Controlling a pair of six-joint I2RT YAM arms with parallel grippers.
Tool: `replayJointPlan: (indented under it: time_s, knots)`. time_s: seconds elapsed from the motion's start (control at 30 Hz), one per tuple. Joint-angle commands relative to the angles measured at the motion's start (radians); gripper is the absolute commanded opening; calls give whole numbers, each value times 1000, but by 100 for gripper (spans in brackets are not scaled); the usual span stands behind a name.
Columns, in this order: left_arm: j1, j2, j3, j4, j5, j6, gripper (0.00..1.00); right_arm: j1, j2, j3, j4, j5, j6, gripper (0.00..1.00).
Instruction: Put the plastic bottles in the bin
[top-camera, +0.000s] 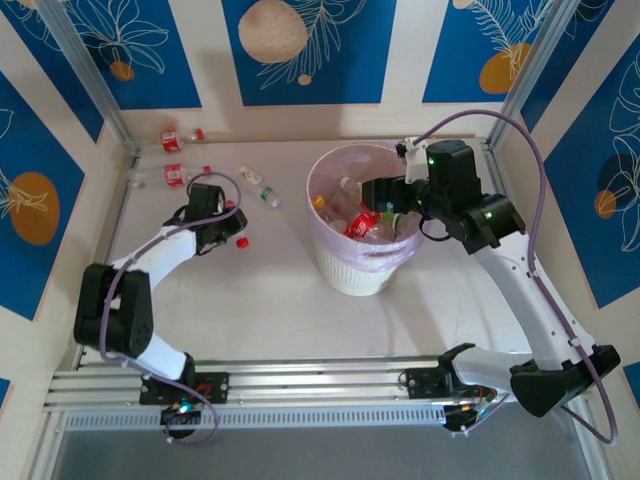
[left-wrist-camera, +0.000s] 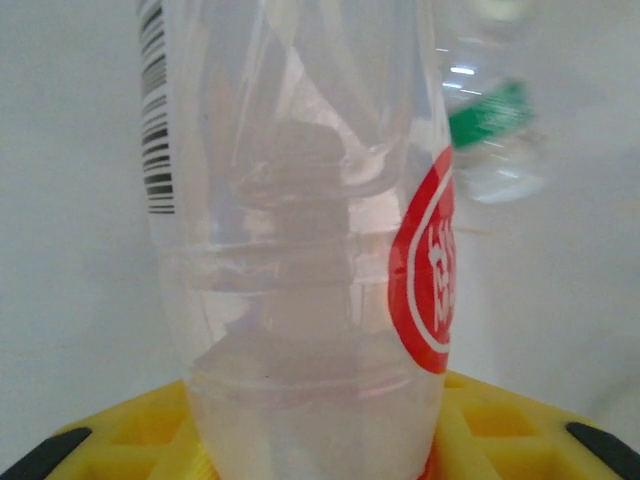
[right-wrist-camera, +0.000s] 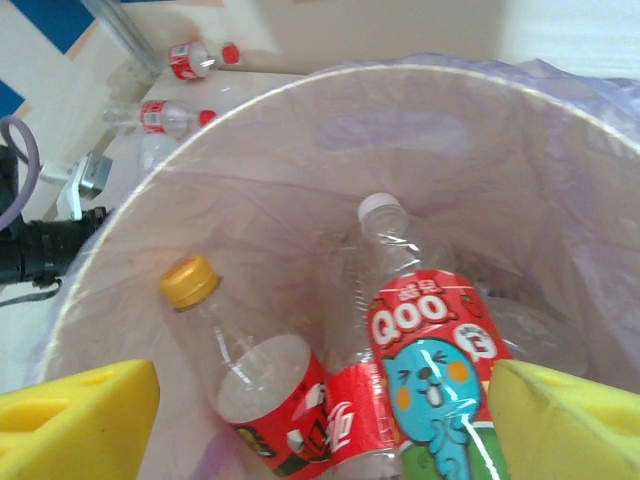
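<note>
1 bottle (left-wrist-camera: 300, 250) clamped, L jaws | R jaws spread over bin (top-camera: 350, 275), nr rim

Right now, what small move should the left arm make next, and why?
Probably lift the left gripper straight up a little: its jaws are shut on a clear red-labelled bottle low over the table, and the bin to its right has a tall rim to clear.

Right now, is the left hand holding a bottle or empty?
Holding: the left hand is shut on a clear red-labelled bottle, which sits between its yellow fingers.
</note>
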Motion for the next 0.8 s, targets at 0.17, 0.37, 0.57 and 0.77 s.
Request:
replayJointPlan:
  time_s: [0.17, 0.37, 0.57, 0.77]
  knots:
    - [-15, -243, -58, 64, 404, 244, 13, 193, 116, 160, 62, -6, 31, 86]
    - [-16, -289, -90, 81, 475, 290, 0, 324, 316, 333, 93, -36, 58, 86]
    - [-17, -308, -136, 179, 489, 251, 1, 353, 532, 530, 56, -50, 103, 87]
    - [-16, -375, -190, 294, 493, 235, 2, 354, 731, 741, 13, -37, 122, 87]
